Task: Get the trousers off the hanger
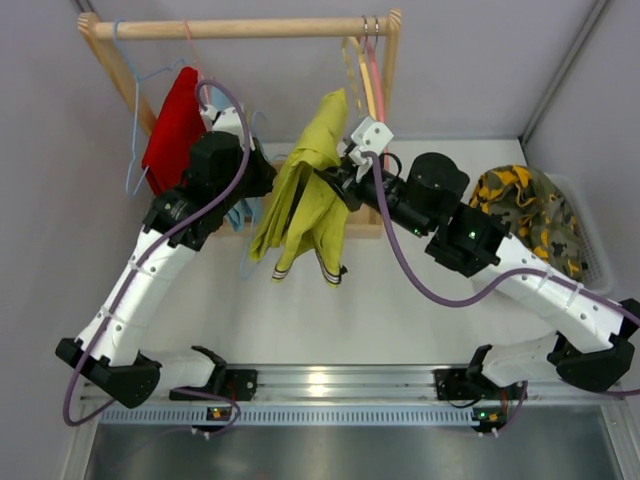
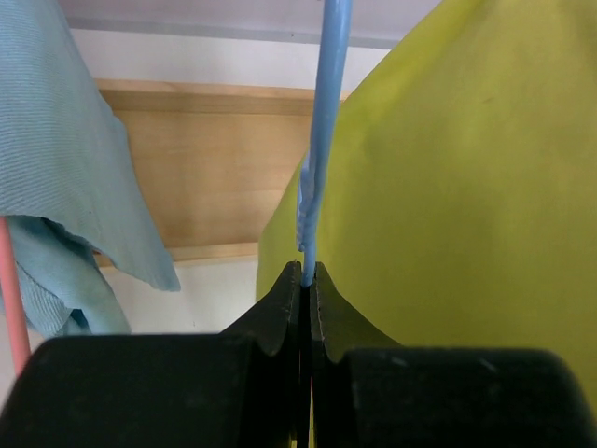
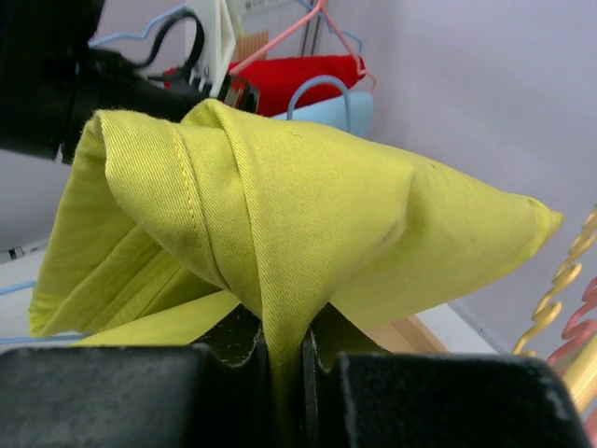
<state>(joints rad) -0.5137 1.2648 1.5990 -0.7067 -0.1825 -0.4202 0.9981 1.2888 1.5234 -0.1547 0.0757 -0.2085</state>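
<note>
The yellow-green trousers point(image 1: 305, 195) hang in mid-air in front of the wooden rack. My right gripper point(image 1: 332, 183) is shut on a fold of them; the wrist view shows the cloth point(image 3: 280, 205) pinched between the jaws point(image 3: 284, 336). My left gripper point(image 1: 268, 182) is at their left side, shut on a thin blue hanger wire point(image 2: 317, 177), with the yellow-green cloth point(image 2: 466, 205) just to its right. The red trousers point(image 1: 175, 125) hang at the rack's left. The light blue trousers point(image 2: 65, 168) hang beside the left gripper, mostly hidden by the arm in the top view.
The wooden rack's rod point(image 1: 240, 28) runs across the back, with empty yellow and pink hangers point(image 1: 365, 70) at its right end. A white basket point(image 1: 592, 245) at the right holds a yellow-and-black patterned cloth point(image 1: 530, 215). A pink hanger wire point(image 2: 9, 289) stands left of the left gripper.
</note>
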